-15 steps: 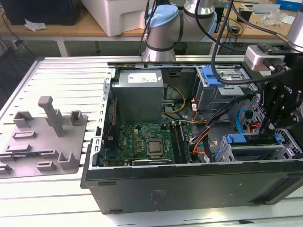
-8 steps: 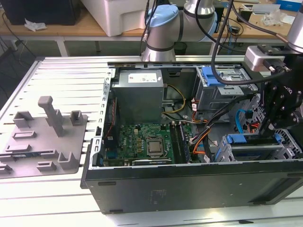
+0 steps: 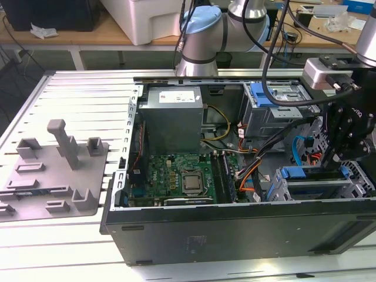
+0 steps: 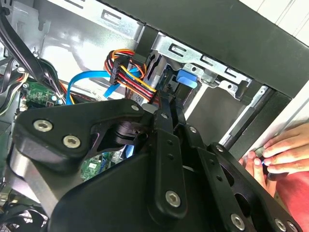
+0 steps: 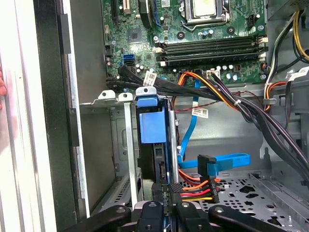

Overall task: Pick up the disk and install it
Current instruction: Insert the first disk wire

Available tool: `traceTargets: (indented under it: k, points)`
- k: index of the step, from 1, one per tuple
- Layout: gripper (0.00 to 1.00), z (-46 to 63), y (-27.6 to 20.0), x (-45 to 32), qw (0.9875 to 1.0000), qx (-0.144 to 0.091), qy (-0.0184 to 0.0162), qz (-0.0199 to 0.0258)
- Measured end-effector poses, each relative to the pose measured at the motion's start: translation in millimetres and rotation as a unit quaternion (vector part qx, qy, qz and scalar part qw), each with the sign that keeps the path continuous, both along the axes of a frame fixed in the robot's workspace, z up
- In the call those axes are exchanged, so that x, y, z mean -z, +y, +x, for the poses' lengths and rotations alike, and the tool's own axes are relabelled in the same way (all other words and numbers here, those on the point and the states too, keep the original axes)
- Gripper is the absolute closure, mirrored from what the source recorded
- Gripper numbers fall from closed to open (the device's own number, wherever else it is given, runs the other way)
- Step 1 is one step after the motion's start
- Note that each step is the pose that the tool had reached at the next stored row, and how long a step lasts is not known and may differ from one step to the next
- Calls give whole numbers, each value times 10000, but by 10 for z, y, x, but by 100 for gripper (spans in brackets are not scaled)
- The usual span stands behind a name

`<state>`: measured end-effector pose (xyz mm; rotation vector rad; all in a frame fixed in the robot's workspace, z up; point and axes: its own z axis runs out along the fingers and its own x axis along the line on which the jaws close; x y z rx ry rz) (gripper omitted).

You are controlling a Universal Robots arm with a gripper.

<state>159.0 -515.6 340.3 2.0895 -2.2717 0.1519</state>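
My pincer (image 5: 164, 205) clenched on the disk (image 5: 153, 126), which stands on edge in the metal drive cage (image 5: 116, 145) near the case's (image 3: 235, 229) front corner; a person's hands are beside the case.

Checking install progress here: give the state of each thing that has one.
computer case: lying flat, side open.
disk: on edge, partly slid into the drive bay.
gripper: jaws shut on the disk's outer end.
blue data cable: plug hanging loose, not connected to the disk.
processor: bare, no cooler on it.
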Motion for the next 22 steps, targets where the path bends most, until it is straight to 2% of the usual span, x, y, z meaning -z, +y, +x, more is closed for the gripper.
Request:
traceTargets:
  k: [8, 16, 22]
  points:
    - [83, 0, 1, 5, 10000, -2, 0, 2]
    - [83, -1, 14, -37, 10000, -13, 0, 1]
    - [83, -1, 22, -36, 9999, -170, 0, 0]
